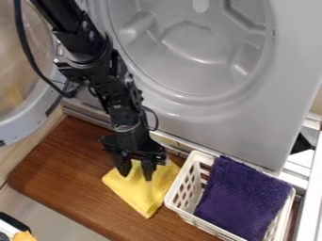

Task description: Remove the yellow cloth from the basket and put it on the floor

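Cloth, flat and yellow (140,192), lay beside the white plastic basket (189,217); our black claw (136,176) stood part-open, apparently empty, probably only retreat remaining.

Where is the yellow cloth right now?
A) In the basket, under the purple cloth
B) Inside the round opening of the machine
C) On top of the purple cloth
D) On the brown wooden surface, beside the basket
D: the yellow cloth lies on the brown wooden surface beside the white basket, below the gripper.
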Tool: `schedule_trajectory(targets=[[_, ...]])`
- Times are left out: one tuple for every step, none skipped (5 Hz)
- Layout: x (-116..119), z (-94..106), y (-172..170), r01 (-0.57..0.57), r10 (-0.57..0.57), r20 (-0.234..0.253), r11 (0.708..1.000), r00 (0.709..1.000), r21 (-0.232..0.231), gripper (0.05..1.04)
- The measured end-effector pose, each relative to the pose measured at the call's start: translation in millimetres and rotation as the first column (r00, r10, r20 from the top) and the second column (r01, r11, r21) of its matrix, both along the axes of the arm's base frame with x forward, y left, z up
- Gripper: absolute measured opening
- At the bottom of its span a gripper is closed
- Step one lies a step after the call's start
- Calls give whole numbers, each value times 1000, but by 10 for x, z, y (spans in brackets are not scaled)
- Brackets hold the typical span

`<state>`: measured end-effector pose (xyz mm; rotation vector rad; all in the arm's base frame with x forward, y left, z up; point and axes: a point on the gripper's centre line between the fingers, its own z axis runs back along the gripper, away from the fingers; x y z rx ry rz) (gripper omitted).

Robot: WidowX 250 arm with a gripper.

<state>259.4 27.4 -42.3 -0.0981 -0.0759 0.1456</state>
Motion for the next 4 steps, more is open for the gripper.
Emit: schedule_trajectory(targets=[[-19, -5, -12, 5, -5, -13, 1000, 1000, 0, 1001], [-18, 89, -61, 30, -30, -18, 1000, 999, -4, 1003], [30, 364, -128, 64, -64, 2, 998, 998, -8, 999], [35, 581, -217, 105, -105, -14, 994, 994, -4, 999]])
